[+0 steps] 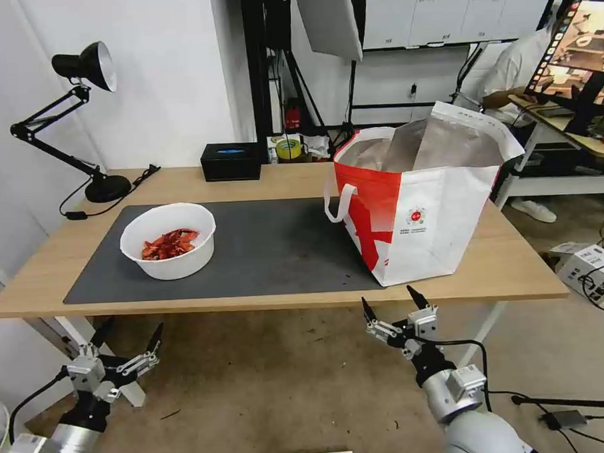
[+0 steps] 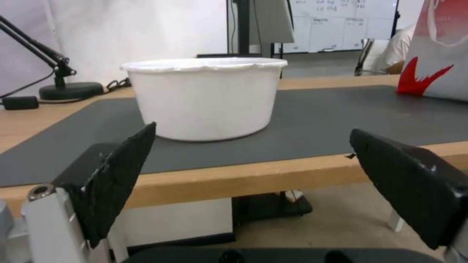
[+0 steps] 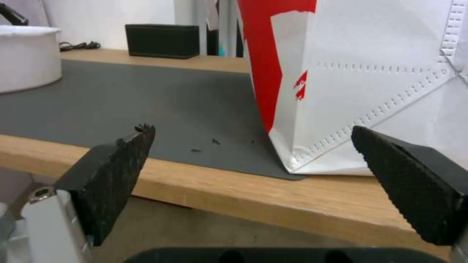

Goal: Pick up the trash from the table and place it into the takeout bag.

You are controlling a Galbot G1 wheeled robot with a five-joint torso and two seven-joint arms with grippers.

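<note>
Now | both end effectors, left (image 1: 128, 333) and right (image 1: 390, 303), released | takeout bag (image 1: 421, 208) logo text unreadable

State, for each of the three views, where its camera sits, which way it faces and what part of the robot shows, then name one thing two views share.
Head view: high on the robot, looking forward and down at the table, bowl and bag; both arms show below, left tool and right tool open.
Left wrist view: just above table height, facing the bowl; its open fingers frame it.
Right wrist view: low at the table edge, facing the bag; open fingers show.
Shared: both wrist views show the dark mat.
</note>
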